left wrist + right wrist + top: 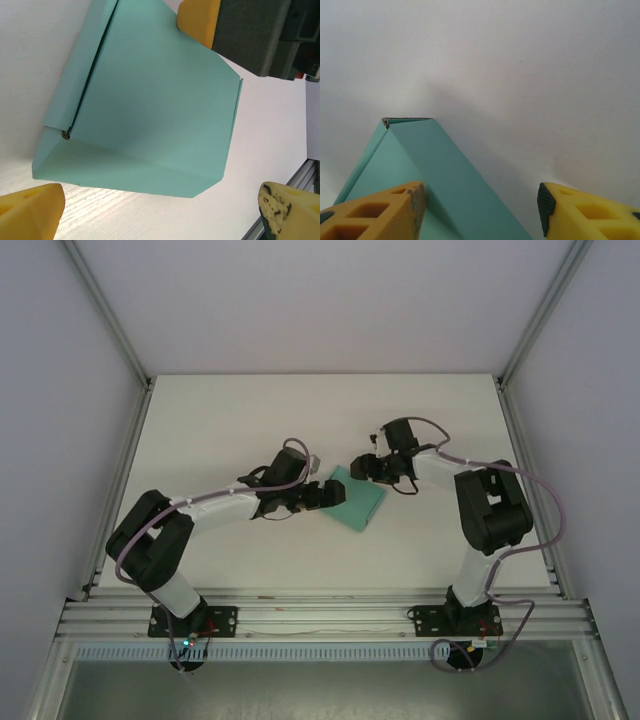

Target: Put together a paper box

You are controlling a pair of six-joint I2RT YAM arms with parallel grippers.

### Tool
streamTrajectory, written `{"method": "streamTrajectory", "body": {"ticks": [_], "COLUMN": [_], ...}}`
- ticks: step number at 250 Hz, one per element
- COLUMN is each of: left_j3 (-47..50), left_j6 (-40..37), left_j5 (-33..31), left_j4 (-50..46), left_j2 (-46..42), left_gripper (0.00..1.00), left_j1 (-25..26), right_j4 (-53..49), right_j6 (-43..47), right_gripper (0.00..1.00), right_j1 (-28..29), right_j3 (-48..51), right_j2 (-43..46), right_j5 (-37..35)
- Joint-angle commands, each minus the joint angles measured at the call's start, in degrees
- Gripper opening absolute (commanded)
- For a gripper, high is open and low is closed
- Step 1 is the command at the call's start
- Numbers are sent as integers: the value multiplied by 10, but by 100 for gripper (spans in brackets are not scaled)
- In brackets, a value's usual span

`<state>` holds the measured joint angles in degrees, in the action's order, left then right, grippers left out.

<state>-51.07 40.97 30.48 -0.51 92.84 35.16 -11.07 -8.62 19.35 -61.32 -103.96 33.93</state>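
The paper box (356, 503) is a teal-green flat card box lying on the white table between the two arms. In the left wrist view the paper box (150, 100) has a folded flap along its left side and a slit there. My left gripper (160, 215) stands open just short of the box's near edge, with both yellow fingertips (30, 212) clear of it. My right gripper (480, 210) is open at the box's far corner. Its left finger (375, 212) is over the box top (425, 175), its right finger over bare table.
The table (250, 430) is white, with aluminium frame rails (120, 470) along its left, right and near edges. In the left wrist view the right gripper's yellow finger (200, 20) and dark body (260, 35) sit at the box's far edge.
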Motion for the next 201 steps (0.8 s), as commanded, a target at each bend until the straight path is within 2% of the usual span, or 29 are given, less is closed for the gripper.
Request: {"method": "streamTrajectory", "body": {"ticks": [1, 34, 85, 130, 162, 174, 201], "left_j3": [14, 4, -11, -41, -62, -75, -100], "left_j6": [21, 24, 32, 52, 61, 62, 61], "left_j5": [-10, -12, -15, -31, -32, -39, -54], "left_j4": [34, 41, 67, 74, 75, 58, 23], "left_j2": [10, 37, 85, 127, 150, 159, 180], "left_gripper": [97, 96, 88, 82, 72, 66, 60], "left_j1": [2, 3, 2, 3, 3, 3, 3], "right_j4": [-25, -19, 16, 18, 29, 38, 47], "right_j6": [-14, -26, -55, -68, -84, -92, -100], "right_gripper": [60, 60, 52, 39, 32, 30, 27], "right_j1": [11, 15, 34, 62, 71, 74, 85], "right_j3": [24, 37, 78, 110, 127, 131, 137], "right_j2": [-1, 6, 9, 1, -5, -6, -7], "right_j5": [-19, -22, -3, 21, 28, 36, 45]}}
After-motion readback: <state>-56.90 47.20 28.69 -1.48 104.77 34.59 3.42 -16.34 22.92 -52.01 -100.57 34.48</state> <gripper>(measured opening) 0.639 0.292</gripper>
